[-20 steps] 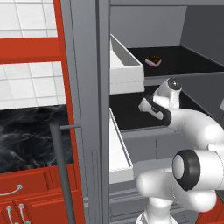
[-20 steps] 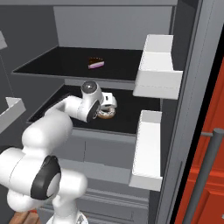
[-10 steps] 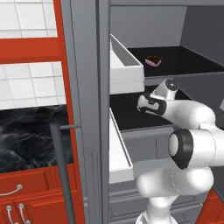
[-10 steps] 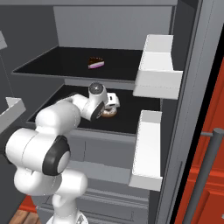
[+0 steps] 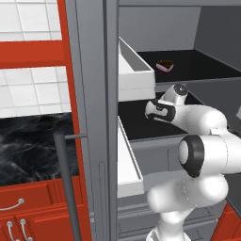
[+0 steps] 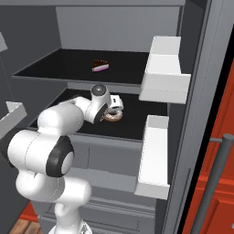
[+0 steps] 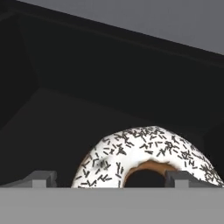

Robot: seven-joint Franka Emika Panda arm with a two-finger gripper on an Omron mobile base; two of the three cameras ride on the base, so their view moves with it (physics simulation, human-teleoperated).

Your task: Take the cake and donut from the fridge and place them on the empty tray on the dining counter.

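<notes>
I am reaching into the open fridge (image 6: 192, 91), and by my judgement the task has barely begun: nothing has left it. The cake (image 6: 100, 66) sits untouched on the upper black shelf (image 6: 55, 68). The donut (image 7: 144, 157) lies flat on the lower shelf (image 6: 137, 128), right in front of my hand. My gripper (image 7: 109, 178) is spread wide and holds nothing, its tips flanking the donut's near edge. Left to do: close on the donut, carry it to the tray, then come for the cake.
</notes>
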